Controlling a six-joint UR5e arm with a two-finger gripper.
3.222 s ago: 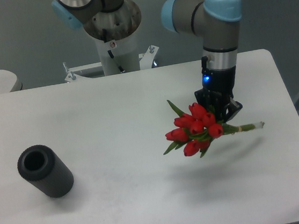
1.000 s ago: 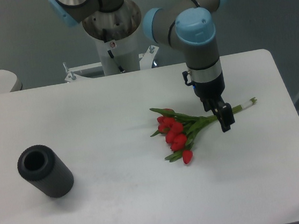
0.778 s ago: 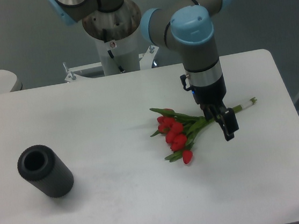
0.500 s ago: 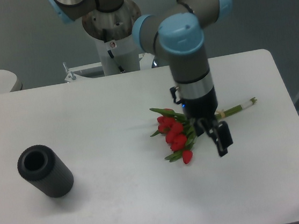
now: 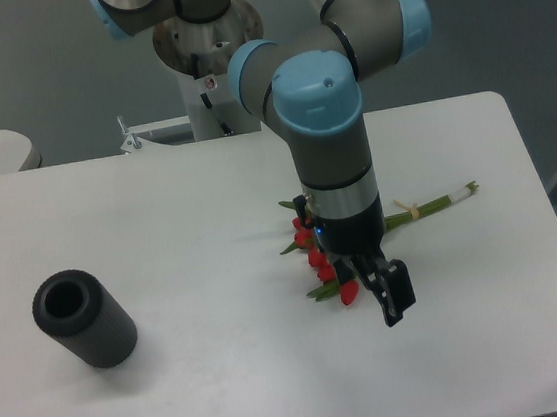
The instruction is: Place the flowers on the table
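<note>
The tulip bunch [image 5: 429,205] lies flat on the white bench [image 5: 179,220], right of centre. Its red buds sit partly hidden behind the arm's wrist, showing at about 9 o'clock of the wrist and just below it, and the long green stems run out toward 2 o'clock, ending near the bench's right edge. A pale band wraps the stems partway along.

The end effector [image 5: 387,295] hangs in front of the bunch at the flower end, its dark fingers pointing down toward 5 o'clock. It grips nothing; the fingers are free of the buds and stems. Only one dark finger shows clearly from this angle, but the fingers are spread.

The UR5e arm [image 5: 326,143], grey with light blue joint caps, reaches down from its white base column [image 5: 216,85] at the bench's far edge.

A dark grey hollow cylinder [image 5: 84,318] stands upright at the left of the bench, well apart from the tulips, its open end facing up toward 11 o'clock.
</note>
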